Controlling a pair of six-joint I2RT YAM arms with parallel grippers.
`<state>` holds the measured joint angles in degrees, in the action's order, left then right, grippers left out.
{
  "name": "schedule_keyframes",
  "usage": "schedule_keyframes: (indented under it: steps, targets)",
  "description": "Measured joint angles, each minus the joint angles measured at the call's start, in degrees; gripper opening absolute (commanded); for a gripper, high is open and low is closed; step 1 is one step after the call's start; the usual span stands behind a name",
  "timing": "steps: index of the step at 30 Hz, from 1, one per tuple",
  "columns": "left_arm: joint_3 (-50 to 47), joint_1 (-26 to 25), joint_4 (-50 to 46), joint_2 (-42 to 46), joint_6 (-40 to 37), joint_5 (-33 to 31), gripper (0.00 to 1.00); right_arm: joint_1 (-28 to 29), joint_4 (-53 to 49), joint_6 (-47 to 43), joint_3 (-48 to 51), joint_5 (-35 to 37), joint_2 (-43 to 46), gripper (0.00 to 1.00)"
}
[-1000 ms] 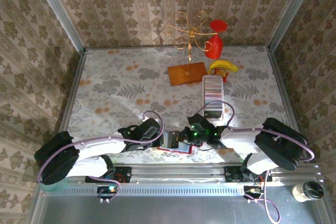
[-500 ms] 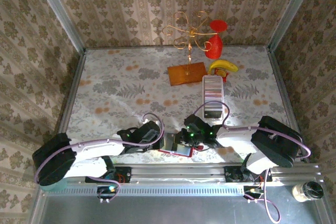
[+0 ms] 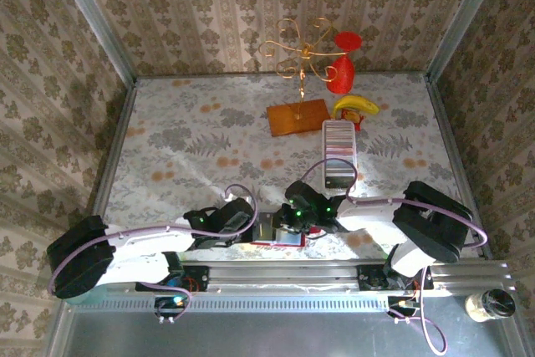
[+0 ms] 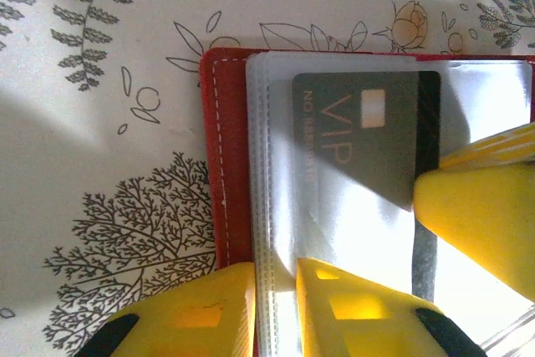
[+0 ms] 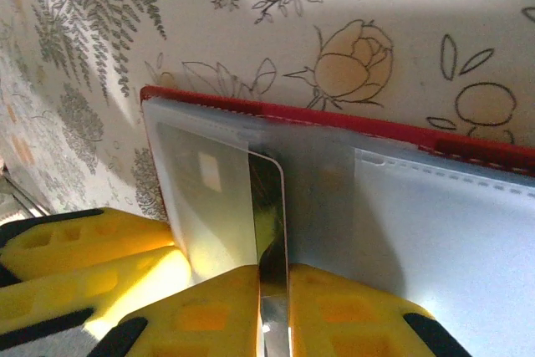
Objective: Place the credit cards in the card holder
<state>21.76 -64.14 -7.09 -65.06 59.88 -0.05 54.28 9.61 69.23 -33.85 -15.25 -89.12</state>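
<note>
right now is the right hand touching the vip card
Touching. The right wrist view shows the right hand part open around the VIP card, its edge between both yellow fingers, its far end in the card holder.

Harsh glare on card holder [image 4: 224,165]

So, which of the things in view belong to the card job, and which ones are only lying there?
Part of the job:
- red card holder
- dark VIP card at its clear sleeves
- credit cards standing in the white tray

Only lying about:
- gold wire stand
- red goblet
- banana
- jar by the front rail
</note>
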Motion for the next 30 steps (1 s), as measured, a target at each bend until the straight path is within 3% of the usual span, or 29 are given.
schedule_keyframes:
  steps: [4,11,17,30]
  targets:
    - [0.0,0.0,-1.1,2.1,0.4,-0.7,0.31,0.0,-1.7,-0.3,-0.9,0.2,0.1,0.25]
    - [0.0,0.0,-3.3,5.2,0.4,-2.0,0.37,0.2,-11.0,-3.0,-2.2,3.6,5.0,0.40]
    - [0.0,0.2,-3.7,4.6,0.3,-2.2,0.38,0.3,-17.6,-4.1,-2.2,6.4,10.4,0.35]
    - [0.1,0.5,-2.2,0.5,-0.5,-0.9,0.38,2.7,-24.0,-3.0,-1.0,10.7,12.2,0.49]
